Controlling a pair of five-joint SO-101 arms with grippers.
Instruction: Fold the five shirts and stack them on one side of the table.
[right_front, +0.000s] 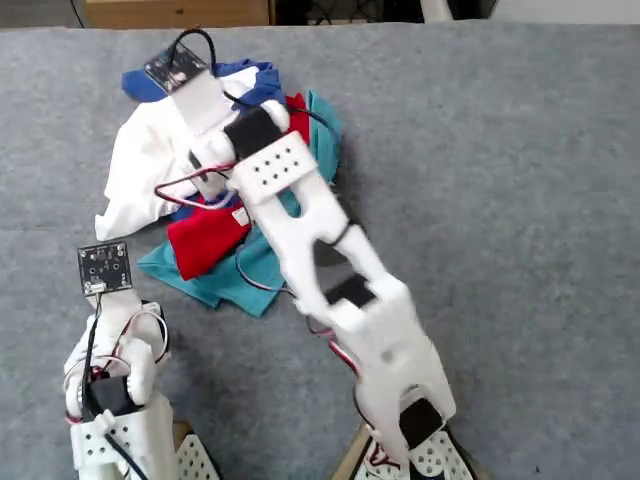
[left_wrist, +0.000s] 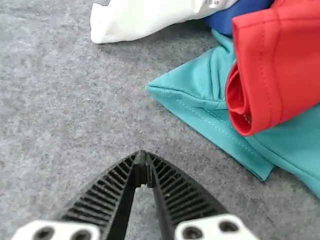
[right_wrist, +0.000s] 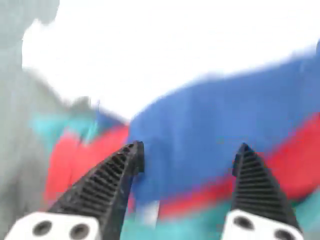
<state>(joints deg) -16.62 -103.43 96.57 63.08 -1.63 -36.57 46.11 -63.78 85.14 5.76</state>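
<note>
While above shirts (right_wrist: 200, 112), right tool (right_wrist: 191, 146) agape

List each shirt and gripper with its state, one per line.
White fabric shirt: crumpled, unfolded.
Blue fabric shirt: bunched, partly under the white one.
Red fabric shirt: bunched, lying on the teal one.
Teal fabric shirt: unfolded, under the red one.
Left gripper: shut, empty.
Right gripper: open, above the blue shirt.

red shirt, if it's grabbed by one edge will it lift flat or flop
Probably flop: the red shirt is soft cloth, its hem already rolled over on itself. Likely light, though it may drag the teal shirt beneath it, since they overlap.
</note>
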